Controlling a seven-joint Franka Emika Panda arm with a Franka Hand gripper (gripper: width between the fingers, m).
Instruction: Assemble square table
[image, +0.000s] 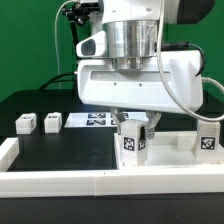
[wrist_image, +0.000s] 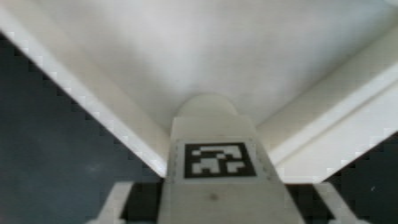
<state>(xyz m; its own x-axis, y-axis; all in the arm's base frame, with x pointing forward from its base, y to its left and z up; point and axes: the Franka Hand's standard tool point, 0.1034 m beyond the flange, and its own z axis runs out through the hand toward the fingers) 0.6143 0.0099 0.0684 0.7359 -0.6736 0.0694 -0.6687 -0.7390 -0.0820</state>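
Leg-fitting, I judge, is my step now, with the jaws clamped on a small white tagged plastic block leg (image: 133, 142) held against the large white square plastic tray-like tabletop (image: 176, 157) on the black desk (image: 60, 150), so next I must align it squarely.

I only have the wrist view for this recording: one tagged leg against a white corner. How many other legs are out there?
Observer: Three besides the held leg. The left legs sit side by side on the exterior view's left, and the right leg is at its right edge.
Operator: Anything between that pair and the arm?
Observer: Yes, the marker board lies flat there.
Operator: What is in front of it all?
Observer: A long white bar runs along the table's near edge.
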